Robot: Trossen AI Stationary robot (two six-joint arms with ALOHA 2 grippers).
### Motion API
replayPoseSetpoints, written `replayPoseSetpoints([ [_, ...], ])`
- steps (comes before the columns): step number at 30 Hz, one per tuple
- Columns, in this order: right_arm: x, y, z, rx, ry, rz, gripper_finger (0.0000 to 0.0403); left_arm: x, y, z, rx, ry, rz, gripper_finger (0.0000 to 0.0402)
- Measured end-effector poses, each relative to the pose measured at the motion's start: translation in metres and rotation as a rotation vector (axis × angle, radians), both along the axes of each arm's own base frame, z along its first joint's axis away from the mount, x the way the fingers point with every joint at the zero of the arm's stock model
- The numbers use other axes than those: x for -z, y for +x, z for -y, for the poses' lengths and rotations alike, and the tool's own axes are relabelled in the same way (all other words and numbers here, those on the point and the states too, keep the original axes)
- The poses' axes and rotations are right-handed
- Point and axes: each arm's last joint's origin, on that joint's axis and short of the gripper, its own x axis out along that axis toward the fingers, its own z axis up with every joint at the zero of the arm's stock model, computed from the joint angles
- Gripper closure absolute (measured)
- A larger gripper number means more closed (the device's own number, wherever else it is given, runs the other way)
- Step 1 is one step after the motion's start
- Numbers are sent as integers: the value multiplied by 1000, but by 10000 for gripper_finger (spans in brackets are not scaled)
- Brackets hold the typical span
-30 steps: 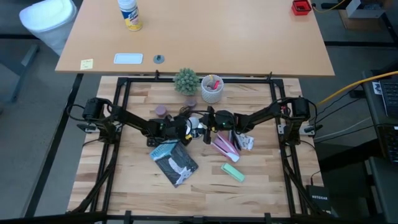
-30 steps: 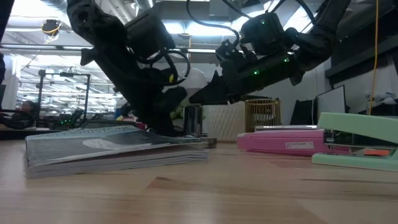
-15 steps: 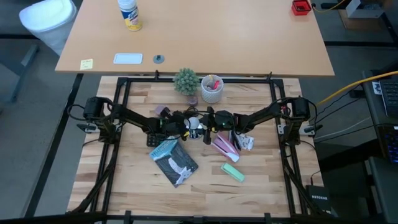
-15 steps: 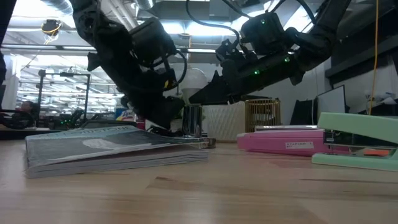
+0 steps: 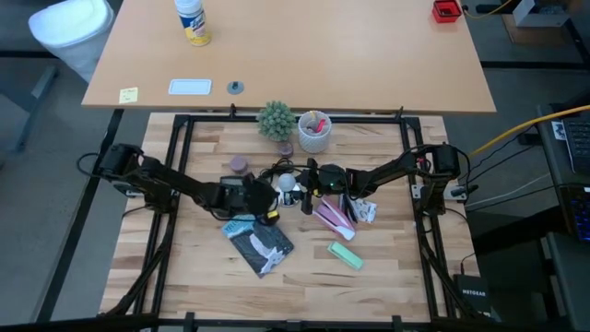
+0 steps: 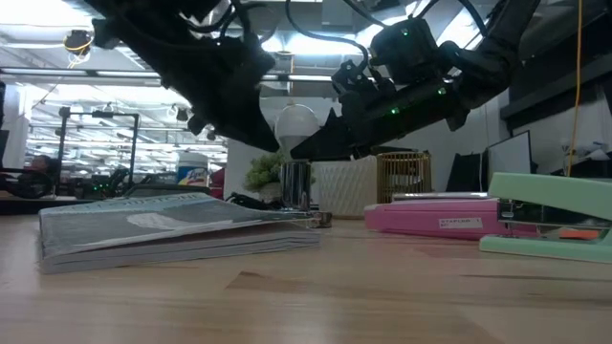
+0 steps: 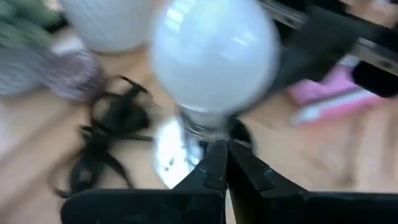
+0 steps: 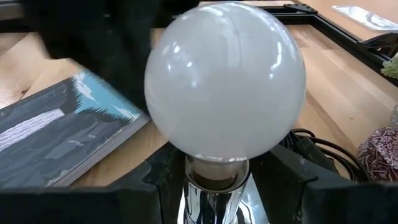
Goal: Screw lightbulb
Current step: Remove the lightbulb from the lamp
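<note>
Wooden tabletop [image 5: 194,267] inside a black frame carries the whole scene, with a larger tan desk behind it. At its middle the right gripper [image 5: 301,187] reaches in from the right; in its own wrist view its dark fingers [image 8: 163,171] sit on both sides of the shiny socket just under the globe, clamped on the chrome stem of the lamp base [image 6: 296,188]. The lightbulb [image 6: 296,123] stands upright in that socket, its frosted globe on top and its narrow neck going down into the metal; from above it shows as a small white ball [image 5: 287,183] between the two arms.

The left gripper [image 5: 263,205] lies just beside the bulb on the left arm's side, not touching it; its wrist view shows its two fingers [image 7: 214,168] pressed together with nothing between them, pointing at the base of the bulb.

A black cord [image 7: 102,140] coils next to the base. Near the left arm a grey book [image 5: 259,242] lies flat. Toward the right arm are a pink case [image 6: 442,216] and a green stapler [image 5: 345,254]. At the back edge stand a small plant [image 5: 276,120] and a white cup [image 5: 314,132].
</note>
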Motion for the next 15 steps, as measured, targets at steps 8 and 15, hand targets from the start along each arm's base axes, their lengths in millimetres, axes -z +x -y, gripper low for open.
replayPoseSetpoints([
  [8,0,0,0,1,0,-1,233,17,3,16,45,-125,-17,402],
  [15,0,0,0,1,-1,-1,233,39,10,19,9,-173,-25,401],
])
